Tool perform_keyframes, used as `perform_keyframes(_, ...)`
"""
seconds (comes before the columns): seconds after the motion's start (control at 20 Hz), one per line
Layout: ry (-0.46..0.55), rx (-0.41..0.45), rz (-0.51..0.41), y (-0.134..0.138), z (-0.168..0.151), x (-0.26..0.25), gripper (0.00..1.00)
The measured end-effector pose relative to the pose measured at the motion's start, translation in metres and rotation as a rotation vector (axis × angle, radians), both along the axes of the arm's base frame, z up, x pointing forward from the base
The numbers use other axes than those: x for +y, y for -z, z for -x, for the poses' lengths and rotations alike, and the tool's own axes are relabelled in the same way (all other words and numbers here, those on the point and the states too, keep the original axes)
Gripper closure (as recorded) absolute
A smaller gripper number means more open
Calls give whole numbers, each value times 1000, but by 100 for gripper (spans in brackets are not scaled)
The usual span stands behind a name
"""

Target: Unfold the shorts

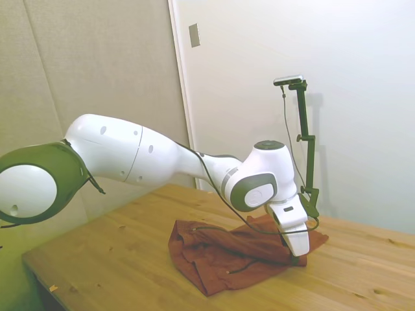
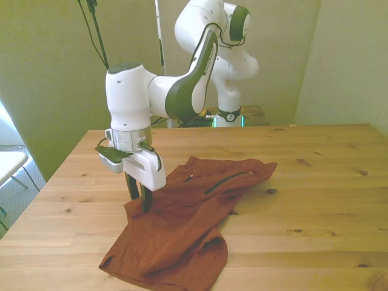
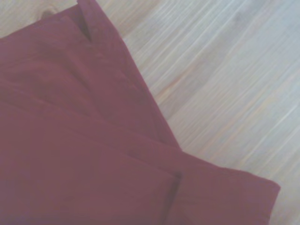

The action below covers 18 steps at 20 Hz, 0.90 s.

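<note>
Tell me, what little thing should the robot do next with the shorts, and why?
Probably close the gripper on the cloth. Its fingers look open and are down at the edge of the folded shorts, at the front view's left, so pinching that edge seems to come before lifting it to unfold.

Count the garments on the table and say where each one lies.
1. The shorts lie folded on the wooden table, toward the front view's left, with the open claw down at their edge. Nothing else seems hidden beneath.
</note>
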<state>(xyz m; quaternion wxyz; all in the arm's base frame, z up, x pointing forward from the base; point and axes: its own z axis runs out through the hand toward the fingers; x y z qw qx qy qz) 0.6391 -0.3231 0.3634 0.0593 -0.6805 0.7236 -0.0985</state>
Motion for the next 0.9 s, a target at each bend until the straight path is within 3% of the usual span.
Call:
perform_keyframes(0.6, -1, -5, -11, 2, 8, -12, 100)
perform_keyframes(0.9, -36, -73, -56, -12, 1, -1, 100)
